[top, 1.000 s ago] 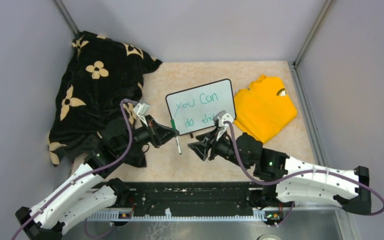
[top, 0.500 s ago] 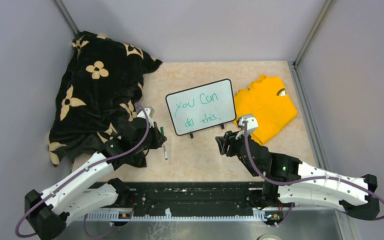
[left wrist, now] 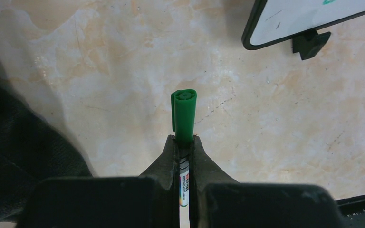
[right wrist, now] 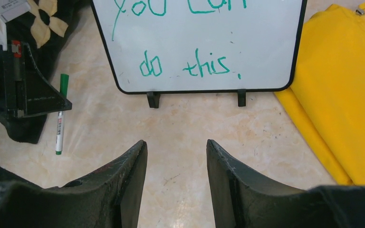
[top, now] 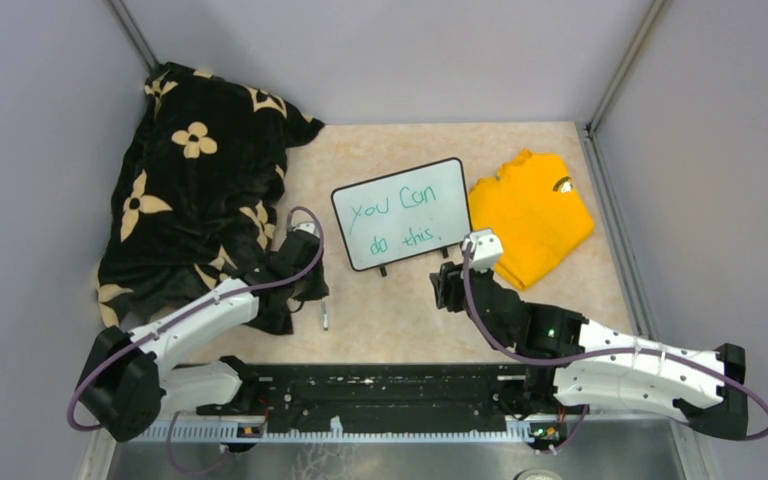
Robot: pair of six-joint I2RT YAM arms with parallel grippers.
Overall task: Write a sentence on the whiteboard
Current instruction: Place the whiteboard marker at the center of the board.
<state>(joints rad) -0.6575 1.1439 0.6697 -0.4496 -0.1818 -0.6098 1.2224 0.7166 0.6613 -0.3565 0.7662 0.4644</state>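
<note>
Whiteboard (top: 401,213) stands on its small black feet near the middle of the table (top: 390,330), slightly askew, its right edge just beside the yellow shirt (top: 532,215). Green handwriting on it reads "you can do this." with a full stop, so the sentence looks finished. Near the board's left front corner, the left gripper (left wrist: 184,142) is pinched tight on the white barrel of the marker (left wrist: 184,111), whose green cap is on and points back toward the wrist. Beside that arm lies the black flower-print blanket (top: 190,170). The right gripper (right wrist: 176,147) hovers in front of the board's feet, its jaws apart and holding nothing.

Judging by the capped pen, the step in hand is laying the marker down. To do that well, lower it over bare tabletop between blanket and board, hold it level so it does not roll, and open only once the barrel rests. Both arms should pass clear of the board's face, since the ink would likely smear at a brush.
</note>
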